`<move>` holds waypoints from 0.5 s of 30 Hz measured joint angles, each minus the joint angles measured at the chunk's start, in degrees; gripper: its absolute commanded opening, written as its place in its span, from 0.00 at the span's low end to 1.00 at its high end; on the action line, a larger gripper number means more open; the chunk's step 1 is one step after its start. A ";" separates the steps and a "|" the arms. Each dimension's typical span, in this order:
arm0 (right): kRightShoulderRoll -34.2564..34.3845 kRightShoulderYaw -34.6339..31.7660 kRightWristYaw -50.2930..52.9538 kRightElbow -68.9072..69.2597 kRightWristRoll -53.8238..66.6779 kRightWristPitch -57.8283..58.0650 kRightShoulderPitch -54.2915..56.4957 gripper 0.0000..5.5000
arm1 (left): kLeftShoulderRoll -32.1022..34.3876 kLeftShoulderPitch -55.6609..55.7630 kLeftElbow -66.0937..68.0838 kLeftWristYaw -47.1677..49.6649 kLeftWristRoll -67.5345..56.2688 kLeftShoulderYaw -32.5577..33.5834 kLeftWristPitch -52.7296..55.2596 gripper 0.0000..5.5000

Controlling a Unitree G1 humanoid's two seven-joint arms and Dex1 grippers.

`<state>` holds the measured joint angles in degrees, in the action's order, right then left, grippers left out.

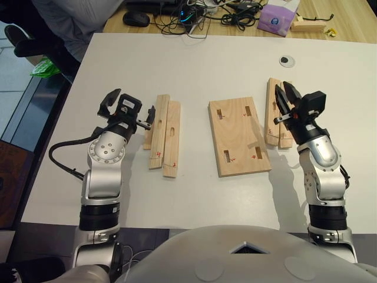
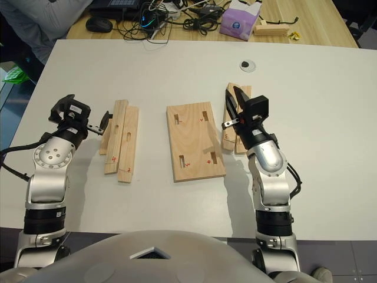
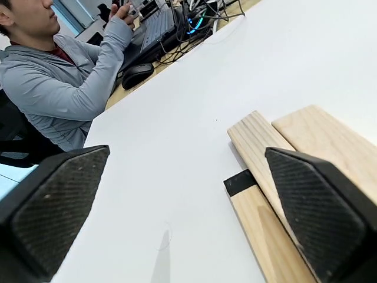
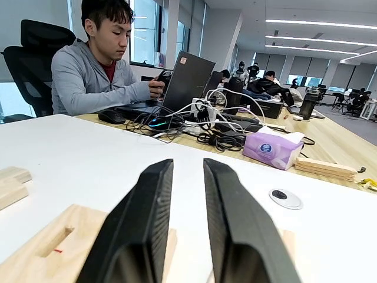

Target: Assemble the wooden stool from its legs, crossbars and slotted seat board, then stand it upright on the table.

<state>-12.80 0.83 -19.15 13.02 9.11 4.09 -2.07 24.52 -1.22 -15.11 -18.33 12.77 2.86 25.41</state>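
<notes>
1. Fingers of left gripper (image 1: 129, 109) spread wide, empty, one tip just beside left pile (image 1: 164, 135); right gripper (image 1: 284, 89) narrowly parted, empty, over right pile (image 1: 271, 118), partly hiding it. Board (image 1: 238, 137) lies flat between piles.
2. Left wrist: pads (image 3: 59, 206) wide apart; left pile (image 3: 259, 147) runs behind one.
3. Right wrist: fingers (image 4: 141, 224) show slim gap; board (image 4: 47, 253) cut off behind them.

In red handwriting I read a 4 on the outer wooden leg (image 2: 115, 141) to my left and a 2 on the leg beside it (image 2: 126, 152). The seat board (image 2: 193, 140) bears small red marks by its slots, too small for me to read.
</notes>
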 measured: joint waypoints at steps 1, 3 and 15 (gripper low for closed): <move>0.00 0.89 -0.77 0.27 0.21 0.39 -0.21 0.17 | 0.00 -0.01 -0.03 -0.11 -0.02 -0.06 0.50 0.90; 0.76 3.67 -3.56 2.01 2.97 2.79 -0.95 0.17 | 0.00 -0.03 -0.04 -0.58 -0.34 -0.57 1.25 0.90; 1.24 5.37 -4.09 3.96 5.04 4.86 -2.12 0.16 | 1.97 -1.39 1.25 -3.17 -1.94 -2.21 4.37 0.98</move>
<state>-11.56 6.20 -23.24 16.98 14.15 8.95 -4.19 26.49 -2.60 -13.85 -21.50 10.83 0.65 29.79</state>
